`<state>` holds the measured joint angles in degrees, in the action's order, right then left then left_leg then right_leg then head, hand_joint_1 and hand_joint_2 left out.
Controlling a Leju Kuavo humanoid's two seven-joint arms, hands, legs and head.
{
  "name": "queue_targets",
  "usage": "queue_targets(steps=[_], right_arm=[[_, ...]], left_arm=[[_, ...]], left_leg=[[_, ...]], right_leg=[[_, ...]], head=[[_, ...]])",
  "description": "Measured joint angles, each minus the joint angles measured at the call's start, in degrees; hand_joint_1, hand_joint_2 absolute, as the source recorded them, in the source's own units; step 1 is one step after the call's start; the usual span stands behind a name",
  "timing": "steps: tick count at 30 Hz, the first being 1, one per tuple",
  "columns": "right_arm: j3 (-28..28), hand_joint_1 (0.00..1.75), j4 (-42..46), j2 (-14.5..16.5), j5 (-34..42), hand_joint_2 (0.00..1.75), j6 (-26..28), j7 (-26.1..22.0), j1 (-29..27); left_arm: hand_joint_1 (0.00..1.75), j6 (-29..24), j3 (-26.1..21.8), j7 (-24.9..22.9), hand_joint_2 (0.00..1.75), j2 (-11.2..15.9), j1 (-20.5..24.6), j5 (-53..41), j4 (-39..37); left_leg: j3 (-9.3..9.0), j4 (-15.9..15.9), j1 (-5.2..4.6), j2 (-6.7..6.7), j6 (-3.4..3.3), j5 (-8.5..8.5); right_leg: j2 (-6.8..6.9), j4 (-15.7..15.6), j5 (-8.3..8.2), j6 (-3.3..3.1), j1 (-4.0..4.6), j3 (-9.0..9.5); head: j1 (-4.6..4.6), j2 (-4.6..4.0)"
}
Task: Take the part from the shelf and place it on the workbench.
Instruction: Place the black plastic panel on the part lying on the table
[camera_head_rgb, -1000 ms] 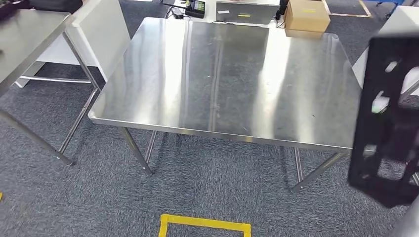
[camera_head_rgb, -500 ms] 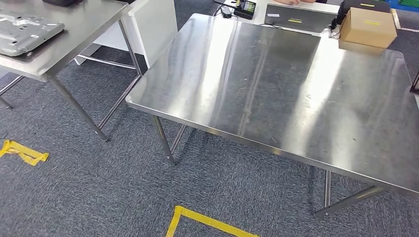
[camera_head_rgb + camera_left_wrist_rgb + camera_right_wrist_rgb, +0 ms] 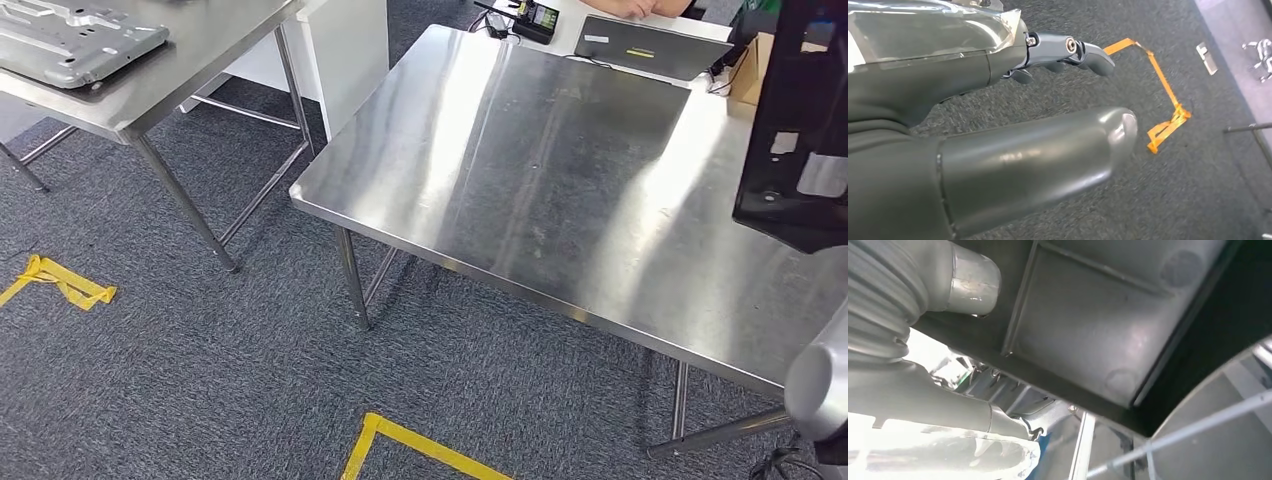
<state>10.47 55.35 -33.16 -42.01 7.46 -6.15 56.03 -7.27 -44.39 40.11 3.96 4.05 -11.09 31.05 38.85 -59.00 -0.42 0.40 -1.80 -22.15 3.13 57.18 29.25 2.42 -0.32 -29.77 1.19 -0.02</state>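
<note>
Nearest the robot, grey carpet (image 3: 200, 390) is lying underfoot, with a yellow tape corner (image 3: 400, 440) at the near centre and a second yellow tape mark (image 3: 60, 280) at the near left. At the near right edge, part of a silver arm (image 3: 820, 385) is showing.

Low over that carpet, in the left wrist view, the left hand (image 3: 998, 100) is hanging with its thumb and darker fingers (image 3: 1088, 50) apart, nothing lying between them.

Beyond the tape, the workbench (image 3: 560, 190) is standing on steel legs, its steel top reflecting light.

At the right, above the workbench's right part, the part (image 3: 800, 130), a black flat frame-like piece with openings, is being carried upright. It is not resting on the steel top in the head view. In the right wrist view, the right hand (image 3: 948, 340) is gripping the part (image 3: 1108, 320), its thumb pressing against the dark ribbed face and its fingers sitting on the other side.

At the left, a second steel table (image 3: 170, 70) is standing apart from the workbench, bearing a grey metal plate (image 3: 70, 40). A white panel (image 3: 350, 50) is standing between the two tables.

At the far edge, a laptop (image 3: 650, 45) is lying beside a small black device (image 3: 535, 15), a cardboard box (image 3: 745, 70) is sitting just right of them, and a person's hand (image 3: 640, 8) is resting beyond the laptop.
</note>
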Motion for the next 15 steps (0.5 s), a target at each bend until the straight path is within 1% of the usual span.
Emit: queue_targets(steps=[3, 5, 12, 15], right_arm=[[-0.2, 1.75, -3.3, 1.4, -1.5, 1.75, 0.5, 0.3, -0.3], [-0.3, 1.75, -6.0, 2.3, -2.7, 1.75, 1.9, 0.9, -1.0], [1.6, 1.75, -17.1, 4.9, -5.5, 1.75, 9.6, 1.5, -6.9], [3.1, 1.75, -21.0, 5.5, -6.4, 1.75, 12.7, 1.8, -8.0]], left_arm=[[0.00, 0.6, 0.6, 0.0, 0.00, 0.0, -0.5, -0.5, -0.3], [0.00, 0.8, 1.0, 0.0, 0.00, 0.0, -0.7, -0.9, -0.5], [0.00, 1.8, 2.1, 0.0, 0.00, 0.1, -1.0, -1.1, -1.4], [0.00, 2.1, 2.1, 0.0, 0.00, 0.2, -1.3, -0.9, -1.7]], left_leg=[[-0.01, 0.0, -0.01, -0.01, -0.20, -0.04], [-0.05, 0.0, -0.01, -0.01, -0.26, -0.06], [-0.24, 0.0, 0.03, 0.00, -0.34, -0.06], [-0.44, 0.0, 0.16, 0.08, -0.34, -0.12]], right_leg=[[0.02, -0.2, -0.05, 0.10, -0.01, -0.04], [0.02, -0.2, -0.07, 0.14, -0.01, -0.14], [0.01, -0.2, -0.11, 0.22, 0.04, 0.03], [-0.07, -0.2, -0.11, 0.22, 0.15, 0.27]], head=[[0.01, 0.00], [0.01, 0.00], [-0.01, 0.00], [-0.03, 0.00]])
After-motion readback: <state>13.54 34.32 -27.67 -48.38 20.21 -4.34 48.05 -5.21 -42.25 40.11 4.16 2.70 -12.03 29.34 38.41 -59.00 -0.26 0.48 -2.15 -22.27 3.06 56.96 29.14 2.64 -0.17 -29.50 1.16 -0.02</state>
